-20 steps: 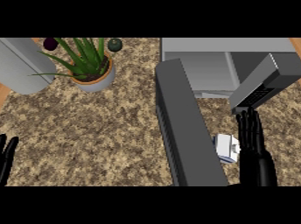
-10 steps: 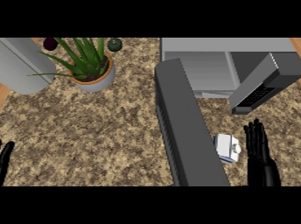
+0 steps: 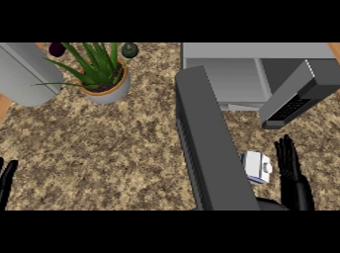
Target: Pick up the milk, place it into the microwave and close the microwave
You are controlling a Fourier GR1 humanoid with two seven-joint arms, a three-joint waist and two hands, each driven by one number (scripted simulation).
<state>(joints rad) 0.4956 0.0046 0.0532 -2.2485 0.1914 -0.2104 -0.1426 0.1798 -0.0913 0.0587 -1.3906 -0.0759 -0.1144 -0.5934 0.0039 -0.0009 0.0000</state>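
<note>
Seemingly right hand (image 3: 295, 173) just beside milk (image 3: 256, 167).

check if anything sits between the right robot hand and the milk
Nothing visible does. The right robot hand is open just to the right of the milk, with only bare counter in the gap. The open microwave door stands on the milk's far side.

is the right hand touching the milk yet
Apart. The head view shows a strip of counter between the milk and the straight fingers of the right hand.
</note>
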